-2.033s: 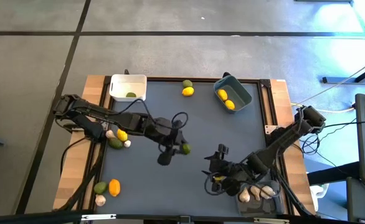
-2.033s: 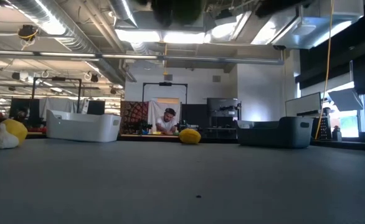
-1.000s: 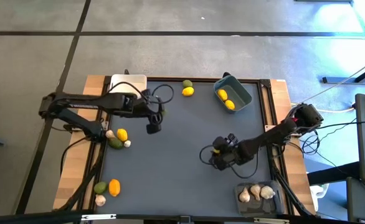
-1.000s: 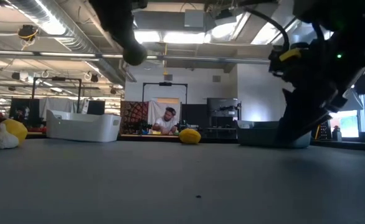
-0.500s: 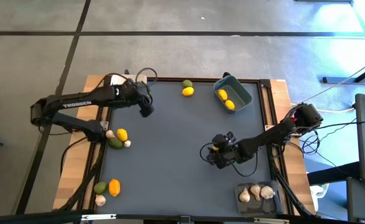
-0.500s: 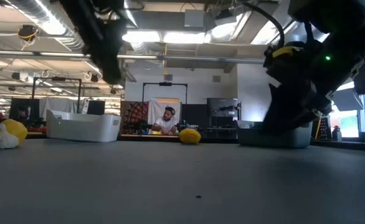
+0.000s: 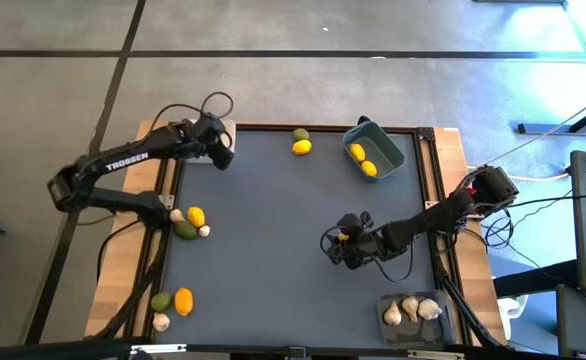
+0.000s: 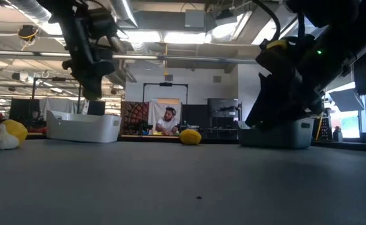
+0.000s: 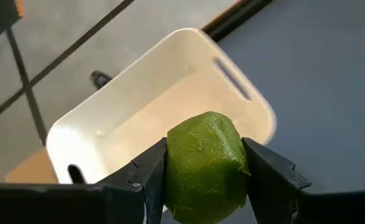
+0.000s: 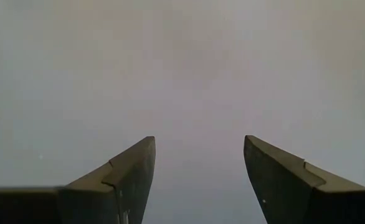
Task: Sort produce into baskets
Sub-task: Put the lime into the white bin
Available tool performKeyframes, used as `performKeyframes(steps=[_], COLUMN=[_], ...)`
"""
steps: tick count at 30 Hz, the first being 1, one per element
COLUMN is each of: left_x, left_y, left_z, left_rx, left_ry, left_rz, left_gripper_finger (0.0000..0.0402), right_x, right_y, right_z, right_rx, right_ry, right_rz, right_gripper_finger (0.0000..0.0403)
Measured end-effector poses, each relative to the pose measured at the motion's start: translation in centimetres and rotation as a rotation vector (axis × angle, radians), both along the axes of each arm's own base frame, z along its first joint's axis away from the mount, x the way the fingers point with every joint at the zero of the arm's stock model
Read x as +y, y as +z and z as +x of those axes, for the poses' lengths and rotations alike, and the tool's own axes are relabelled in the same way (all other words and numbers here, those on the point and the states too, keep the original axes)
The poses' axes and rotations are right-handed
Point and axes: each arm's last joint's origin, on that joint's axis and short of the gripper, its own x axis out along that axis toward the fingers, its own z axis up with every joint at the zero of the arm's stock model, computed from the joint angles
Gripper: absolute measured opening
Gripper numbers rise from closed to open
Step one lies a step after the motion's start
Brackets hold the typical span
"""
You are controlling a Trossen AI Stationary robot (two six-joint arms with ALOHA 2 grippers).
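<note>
- Lettering reading "TROSSEN" runs in white along the left arm's upper link (image 7: 128,159) in the high view; no other writing can be read.
- The left gripper (image 9: 204,180) is clenched on a green fruit (image 9: 204,163), its two fingers pressed against the fruit's sides, above the white basket (image 9: 117,121) at the far left corner of the table (image 7: 273,240).
- Two seconds ago that gripper was high over the middle of the table, already holding the green fruit; since then it has swung to the far left, and the fruit has moved with it.
- The right gripper (image 10: 198,171) has its fingers spread with nothing between them, over bare dark mat at the right-centre of the table.
- Two seconds ago the right gripper was at the near right by the clear basket (image 7: 410,311); it has since drawn away towards the middle, and three garlic bulbs (image 7: 410,309) now show in that basket.
- The blue-grey basket (image 7: 381,146) at the far right holds two lemons (image 7: 363,160), as before.
- One lemon (image 7: 301,148) and one green fruit (image 7: 301,134) lie touching at the far edge between the white and blue-grey baskets, unmoved.
- A cluster of garlic, lemon and green fruit (image 7: 189,223) sits at the left edge, and another such group (image 7: 172,303) lies at the near left corner, both unchanged.
- In the low view a person (image 8: 168,120) sits in the room beyond the table.
</note>
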Motion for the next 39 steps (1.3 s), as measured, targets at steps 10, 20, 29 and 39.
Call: performKeyframes(steps=[10,20,29,39], left_x=[3.4,6.2,6.7,6.8], left_y=[-1.0,-4.7,-6.3,-6.2], left_z=[-1.7,-1.0,-0.7,-0.6], left_rx=[-0.055,0.028,0.087,0.082], left_ry=[0.123,0.168,0.150,0.150], left_rz=[-0.064,-0.151,-0.198,-0.193], left_gripper_finger=[0.0173,0.0173,0.0183,0.0243], right_x=[-1.4,-2.6,-2.6,-2.6], right_y=[0.6,0.6,0.6,0.6], right_z=[1.4,1.7,1.7,1.7], right_rx=[-0.118,-0.099,-0.095,-0.088], right_ry=[-0.077,-0.091,-0.082,-0.073], right_rz=[0.020,0.013,0.008,-0.002], right_gripper_finger=[0.0243,0.0243,0.0243,0.0243])
